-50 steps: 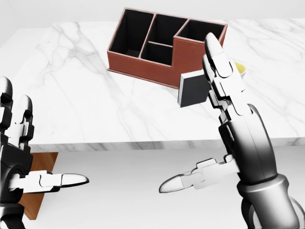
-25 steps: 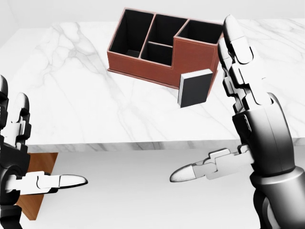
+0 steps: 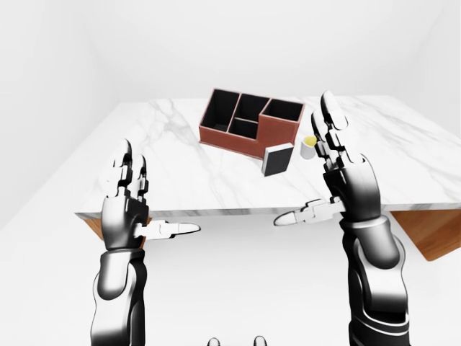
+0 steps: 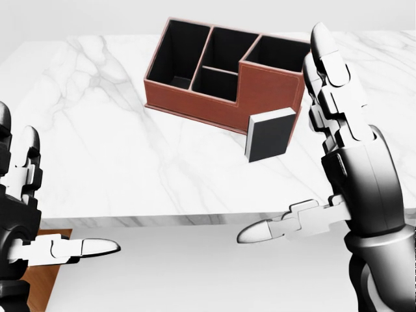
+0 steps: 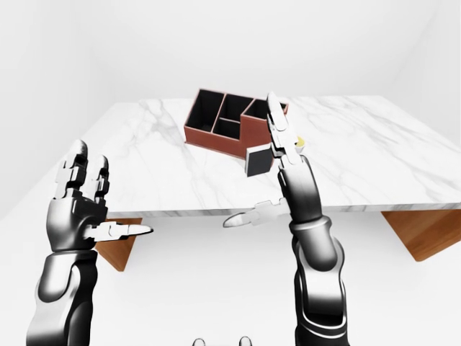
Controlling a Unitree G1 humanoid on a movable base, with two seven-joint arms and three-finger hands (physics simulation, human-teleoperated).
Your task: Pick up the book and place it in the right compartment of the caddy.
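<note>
Holding my right hand (image 4: 354, 175) upright with its fingers stretched straight up and the thumb poking out sideways, pinching nothing, I am lining its palm up beside the small dark book with the pale page edge (image 4: 270, 134), so that, I judge, I can close in on it from the right of the head view. The book is standing on edge, slightly tilted, on the white veined marble tabletop (image 4: 110, 143), just beside the near wall of the reddish-brown leather-look caddy with black-lined compartments (image 4: 224, 65); whether it is leaning on that wall I cannot tell. The caddy is sitting askew, and its taller walled compartment at the head view's right, which I take to be the target, is sitting empty. I am keeping my left hand (image 4: 23, 221) low by the table's edge, fingers up and spread, thumb pointing inward, grasping nothing, well apart from the work. In the left-eye view a small yellow-topped cup (image 3: 309, 146) is showing beyond the book, near my right fingers, so I am minding it. The book's flat, rigid faces should suit a squeeze.
</note>
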